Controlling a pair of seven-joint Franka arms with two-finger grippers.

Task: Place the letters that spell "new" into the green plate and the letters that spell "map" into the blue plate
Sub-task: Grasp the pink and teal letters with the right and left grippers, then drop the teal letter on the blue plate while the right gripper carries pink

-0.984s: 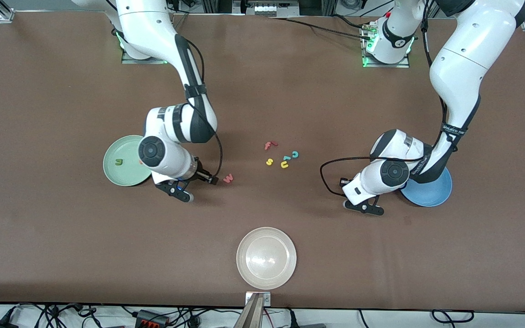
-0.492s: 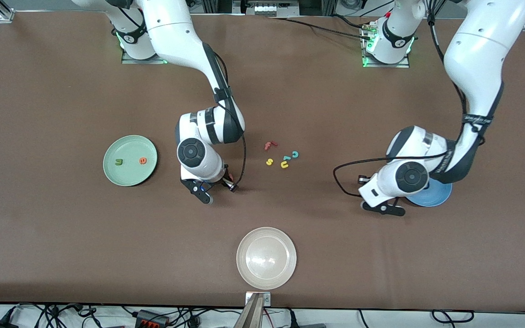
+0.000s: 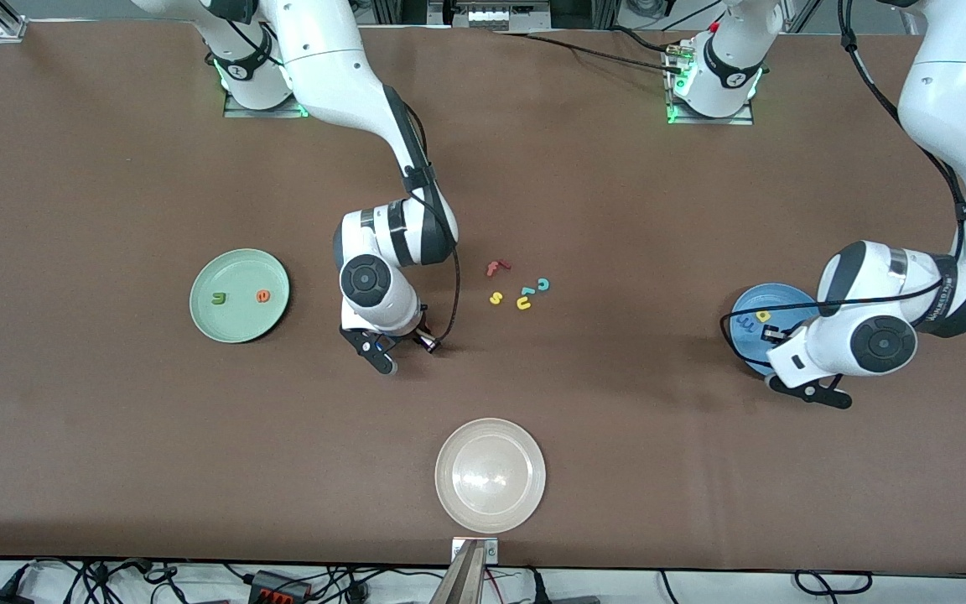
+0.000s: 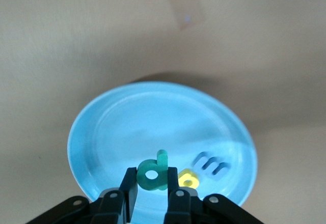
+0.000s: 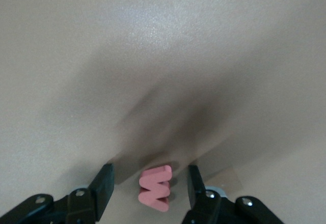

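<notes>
Since the w (image 5: pixel 156 188) is a thin, feather-light foam piece lying flat on the table, it should squash a little and could skid or tip, so my judgement is to pinch it across its flat sides, low and centred. It sits between the green plate (image 3: pixel 198 323) and the loose heap of spare letters (image 3: pixel 520 293), nearer the front camera than that heap. The right gripper (image 5: pixel 149 189) stands down around it, fingers (image 5: pixel 103 183) apart on either side and not yet touching. A second ago this gripper was beside the green plate, with the w plainly visible on the table; now the n (image 3: pixel 218 297) and e (image 3: pixel 262 296) lie uncovered in the plate. The left gripper (image 4: pixel 152 193), clenched on the teal p (image 4: pixel 153 173), has carried over the blue plate (image 4: pixel 102 117), where the m (image 4: pixel 211 163) and a (image 4: pixel 187 179) already rest
</notes>
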